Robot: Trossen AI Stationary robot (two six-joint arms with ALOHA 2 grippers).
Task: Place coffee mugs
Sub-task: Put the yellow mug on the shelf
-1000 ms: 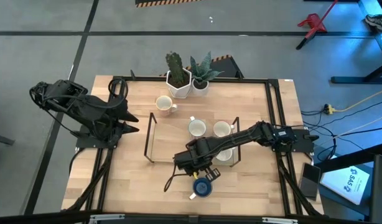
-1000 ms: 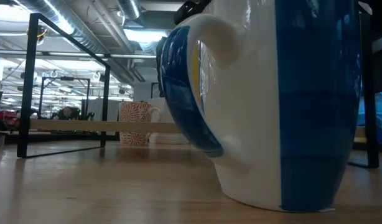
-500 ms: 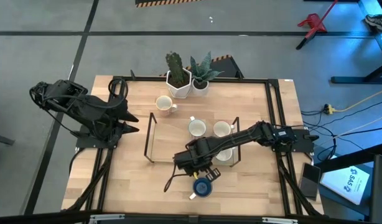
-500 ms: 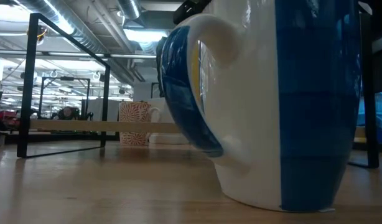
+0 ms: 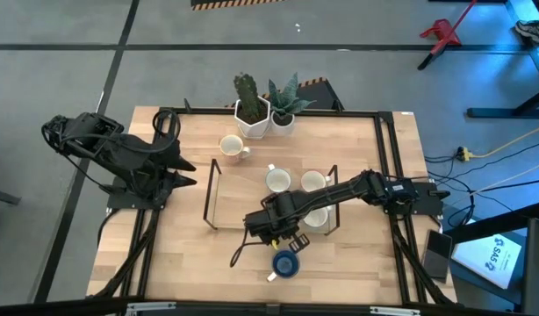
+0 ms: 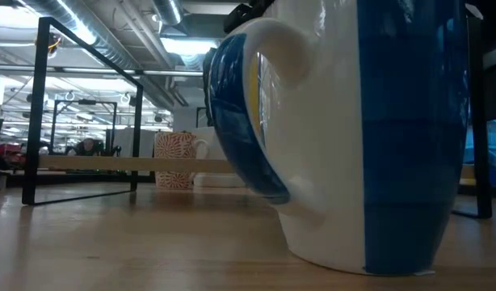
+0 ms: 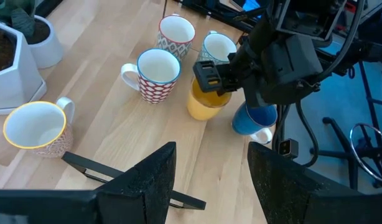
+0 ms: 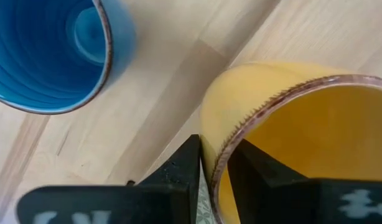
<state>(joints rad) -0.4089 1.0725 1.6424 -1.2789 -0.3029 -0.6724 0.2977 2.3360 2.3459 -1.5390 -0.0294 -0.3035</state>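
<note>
My right gripper (image 5: 274, 230) reaches in from the table's right to the middle and is slightly open at the orange-yellow mug (image 7: 205, 103), which its body hides in the high view. The blue mug (image 5: 285, 263) stands on its base just nearer, filling the low view (image 6: 369, 137). Red-patterned white mugs (image 7: 157, 71) (image 7: 177, 34) (image 7: 217, 46) stand behind the orange-yellow one. A cream mug with a yellow rim (image 5: 232, 147) stands near the plant pots. My left gripper (image 7: 206, 180) waits open at the table's left. My right gripper is loosely around the orange-yellow mug's wall at the rim (image 8: 241, 127), with one finger (image 8: 256, 165) inside the mug and the other (image 8: 190, 163) outside. The fingers come from above, pointing almost straight down. The mug stays upright; I cannot tell whether its base is clear of the table.
A black wire frame (image 5: 210, 189) stands on the middle of the table around the mugs. Two white plant pots (image 5: 252, 118) (image 5: 284, 120) sit at the far edge. Black rails (image 5: 388, 175) run along the table's sides. Bare wood lies at the near left (image 5: 182, 254).
</note>
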